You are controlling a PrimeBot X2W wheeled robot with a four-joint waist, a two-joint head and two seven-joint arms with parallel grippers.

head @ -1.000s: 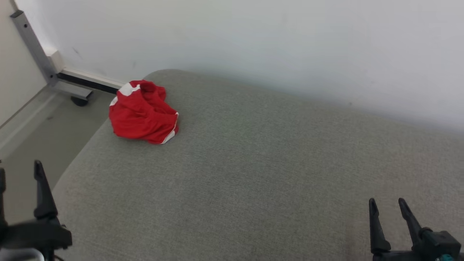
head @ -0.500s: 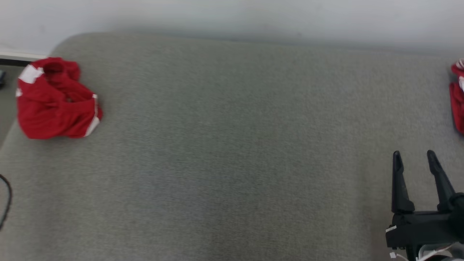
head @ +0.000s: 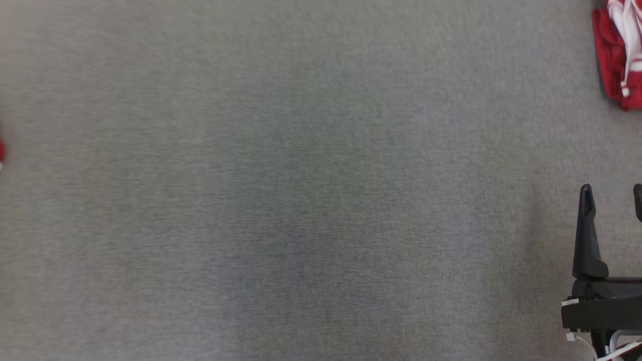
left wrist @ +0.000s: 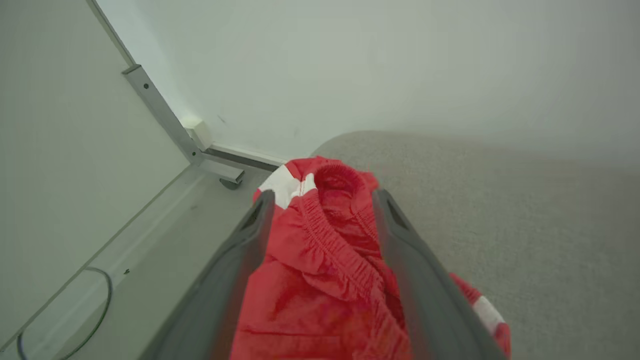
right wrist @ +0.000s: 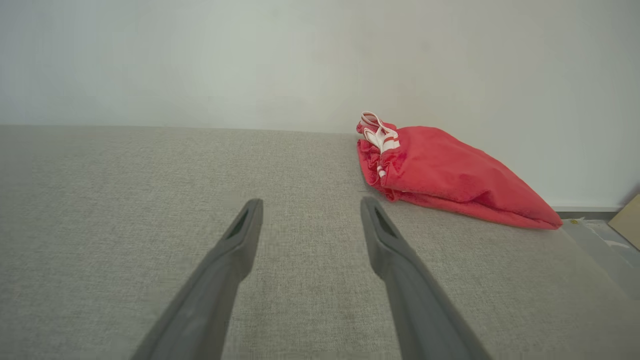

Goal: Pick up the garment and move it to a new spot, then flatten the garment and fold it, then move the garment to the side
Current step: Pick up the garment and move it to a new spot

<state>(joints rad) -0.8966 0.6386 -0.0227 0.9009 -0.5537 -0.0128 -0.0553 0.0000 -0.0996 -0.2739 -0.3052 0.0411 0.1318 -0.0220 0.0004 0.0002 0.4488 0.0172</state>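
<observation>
The head view is blurred and cuts things short: the right gripper (head: 612, 190) sits at the lower right with one finger clipped by the edge, and the crumpled red garment (head: 1, 153) is a mere sliver at the left edge of the grey cushion (head: 301, 200). The left wrist view gives it plainly (left wrist: 320, 260), bunched near the cushion's corner, its elastic waist opening facing the wall and no clear long axis. The left gripper (left wrist: 324, 195) frames it with jaws spread wide; whether they touch the cloth is unclear. The right gripper (right wrist: 311, 202) is likewise wide apart and empty, with a folded red garment (right wrist: 450, 175) lying lengthwise along the wall (right wrist: 300, 60).
</observation>
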